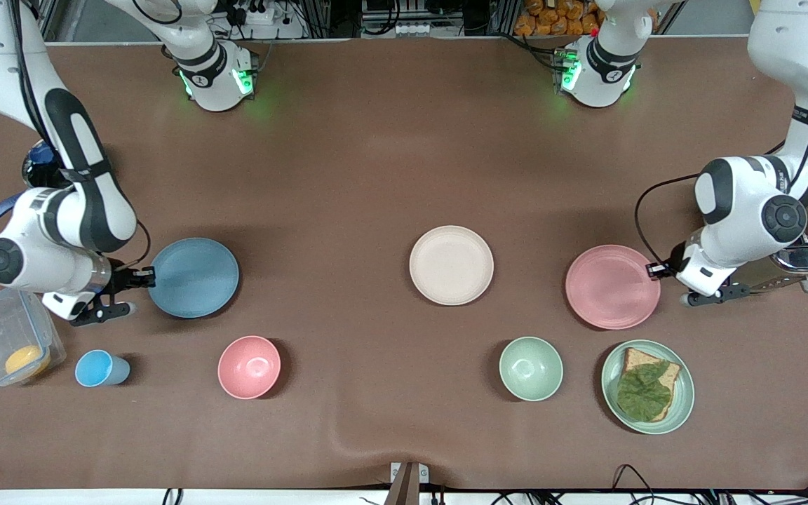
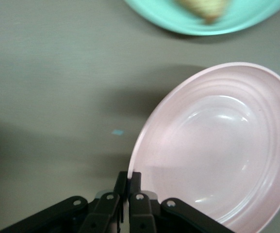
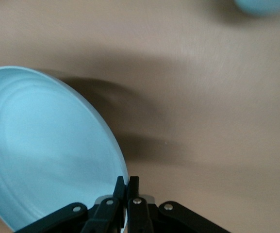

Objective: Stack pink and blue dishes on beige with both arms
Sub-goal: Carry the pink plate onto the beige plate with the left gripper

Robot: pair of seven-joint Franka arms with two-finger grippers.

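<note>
Both grippers pinch plate rims on a brown cloth-covered surface, with racks and cables past its edge by the arm bases.

The left gripper [image 1: 658, 270] has its fingers pressed on the rim of the pink plate [image 1: 612, 286], which tilts up from the surface [image 1: 348, 161] at that edge. The right gripper [image 1: 144, 278] likewise clamps the rim of the blue plate [image 1: 193, 277], also tilted. The beige plate [image 1: 451, 264] lies flat between the two grippers, nearer the pink plate, apart from both. Being round, the plates have no long axis.
</note>
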